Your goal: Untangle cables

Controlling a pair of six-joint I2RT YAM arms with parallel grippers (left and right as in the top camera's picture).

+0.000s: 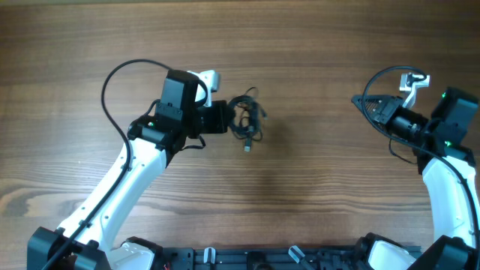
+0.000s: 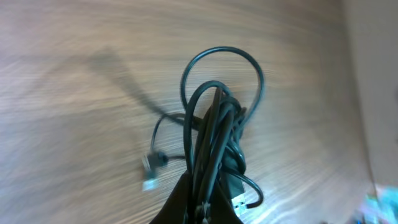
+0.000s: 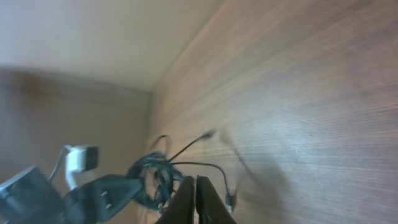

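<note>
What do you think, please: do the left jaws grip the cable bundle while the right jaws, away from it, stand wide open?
Not quite: the right wrist view shows the right gripper with jaws shut. The left gripper does grip the cable bundle, far from the right one.

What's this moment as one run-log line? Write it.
left hand: shut on cables | right hand: shut, apart from cables | task: cables bunched, not untangled
</note>
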